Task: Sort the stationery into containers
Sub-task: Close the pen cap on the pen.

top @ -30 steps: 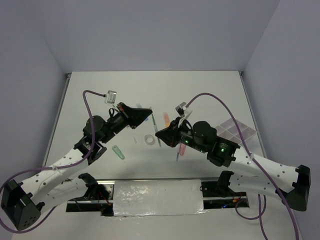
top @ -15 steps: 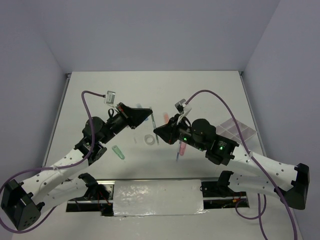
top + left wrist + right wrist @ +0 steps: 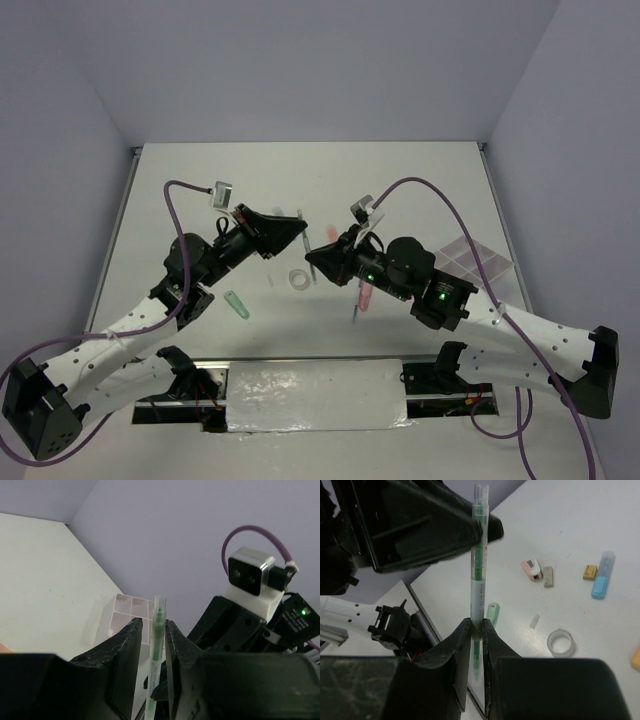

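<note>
step: mid-air handover of the green pen (image 3: 478, 580), above the middle of the desk (image 3: 420, 180), both arms meeting there
right gripper (image 3: 476, 625): clamped on the pen's lower barrel, with the pen standing straight up out of its fingers
left gripper (image 3: 153, 627): jaws either side of the pen's upper end. its own wrist view shows a sliver of gap on one side, so i'd call it let go rather than squeezing
containers: white divided tray (image 3: 498, 262) by the desk's right edge. the compartments i can see look bare, though the purple cable (image 3: 420, 183) crosses part of it
loose on the desk: tape ring (image 3: 560, 643), green marker (image 3: 492, 614), blue marker (image 3: 600, 582), pink marker (image 3: 365, 296), a pink-and-white eraser (image 3: 531, 569) with a tan eraser (image 3: 548, 576) just beside it, all scattered around the middle
done: nothing sorted yet, far as i can tell
left: pretty much everything. the pen has to travel over to the tray, then every loose bit after it
worry: a long pen in a narrow pinch might swivel on the way
</note>
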Robot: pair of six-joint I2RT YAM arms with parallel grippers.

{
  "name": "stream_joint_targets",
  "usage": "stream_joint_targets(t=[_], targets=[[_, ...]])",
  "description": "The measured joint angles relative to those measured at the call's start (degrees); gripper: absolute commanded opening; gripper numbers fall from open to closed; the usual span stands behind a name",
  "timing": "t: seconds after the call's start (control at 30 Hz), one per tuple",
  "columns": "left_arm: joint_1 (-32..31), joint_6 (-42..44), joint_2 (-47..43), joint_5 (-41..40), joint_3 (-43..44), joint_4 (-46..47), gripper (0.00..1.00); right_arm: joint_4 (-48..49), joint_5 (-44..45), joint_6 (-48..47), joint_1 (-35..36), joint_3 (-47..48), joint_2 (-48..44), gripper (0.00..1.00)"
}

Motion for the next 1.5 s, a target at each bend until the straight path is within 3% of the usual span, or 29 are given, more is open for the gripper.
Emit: stream_joint_targets(t=[0.03, 0.1, 0.3, 0.37, 0.47, 0.53, 0.57, 0.67, 0.8, 0.97, 1.0, 1.07, 1.1, 1.13, 1.33, 1.4, 1.5], targets=[[0.0, 0.0, 0.0, 0.6, 0.0, -0.1, 0.4, 1.0, -0.5, -0.5, 0.0, 0.0, 0.0, 0.0], [0.0, 0.4, 0.0, 1.7, 0.0, -0.4, 0.33, 2.0, -0.8, -1.2, 0.0, 0.1, 0.0, 0.0], [0.0, 1.4, 0.0, 2.9, 0.7, -1.3, 0.33, 2.6, -0.8, -2.1, 0.0, 0.2, 0.2, 0.0], [0.0, 2.0, 0.0, 3.5, 0.8, -1.4, 0.22, 2.8, -0.9, -2.4, 0.0, 0.2, 0.3, 0.0], [0.0, 2.9, 0.0, 4.3, 0.9, -1.3, 0.14, 2.9, -1.0, -2.8, 0.0, 0.2, 0.5, 0.0], [0.1, 3.6, 0.3, 5.1, 1.0, -1.0, 0.01, 3.0, -1.0, -3.0, 0.0, 0.2, 0.5, 0.0], [0.1, 4.0, 0.7, 5.7, 1.2, -0.6, 0.0, 3.1, -1.0, -3.1, 0.0, 0.2, 0.5, 0.01], [0.4, 4.4, 1.8, 7.3, 1.5, 0.7, 0.0, 3.1, -1.0, -3.5, 0.0, 0.2, 0.6, 0.11], [0.7, 5.4, 2.4, 10.8, 1.6, 2.7, 0.0, 4.0, -3.5, -4.4, 0.0, 0.3, 0.9, 0.35], [0.0, 5.3, 2.5, 17.3, 1.5, 7.0, 0.0, 7.3, -8.6, -4.9, 0.0, 1.0, 2.2, 0.42], [-0.1, 5.3, 2.4, 18.2, 1.5, 7.7, 0.0, 7.7, -9.3, -4.9, 0.0, 1.1, 2.3, 0.42], [-0.1, 5.3, 2.0, 19.4, 1.4, 8.7, 0.0, 8.4, -10.0, -5.0, 0.0, 1.1, 2.3, 0.29], [-0.1, 5.3, 1.6, 19.7, 1.2, 9.0, 0.0, 8.7, -10.3, -5.2, 0.0, 1.1, 2.3, 0.08], [-0.1, 5.6, 1.1, 19.7, 1.0, 9.2, 0.0, 9.0, -10.8, -5.5, 0.0, 1.1, 2.3, 0.0], [-0.4, 7.4, -2.0, 18.9, 0.1, 8.0, 0.0, 10.2, -13.3, -5.2, 0.1, 1.1, 2.3, 0.0], [-0.6, 8.3, -2.5, 18.8, 0.2, 7.4, 0.22, 10.3, -13.8, -5.5, 0.2, 1.1, 2.3, 0.0], [-0.7, 9.7, -2.7, 18.3, 0.7, 5.2, 0.65, 9.9, -13.6, -6.2, 0.2, 1.1, 2.3, 0.0]])
